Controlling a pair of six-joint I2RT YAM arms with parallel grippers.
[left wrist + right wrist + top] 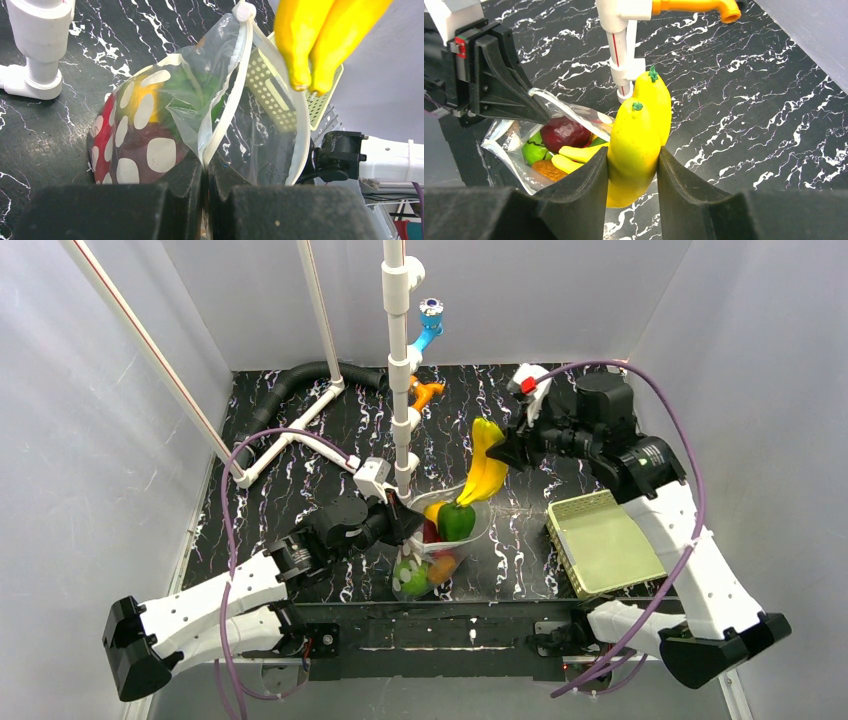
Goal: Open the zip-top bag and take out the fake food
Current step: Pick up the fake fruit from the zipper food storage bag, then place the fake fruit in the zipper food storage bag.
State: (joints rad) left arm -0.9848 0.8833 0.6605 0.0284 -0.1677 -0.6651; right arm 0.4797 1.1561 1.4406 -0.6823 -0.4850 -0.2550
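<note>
L gripper (205,167) pinched shut on the zip rim of the bag (150,125), mouth held open. Bag sits mid-table (520,560), toward the near edge, just right of L gripper. R gripper (631,165) clamped on the yellow bananas (639,125), up in the air just far of the bag mouth. Green pepper (457,522), red piece (565,132) + orange & green bits inside the bag. Basket (605,540) to the right, apart.
</note>
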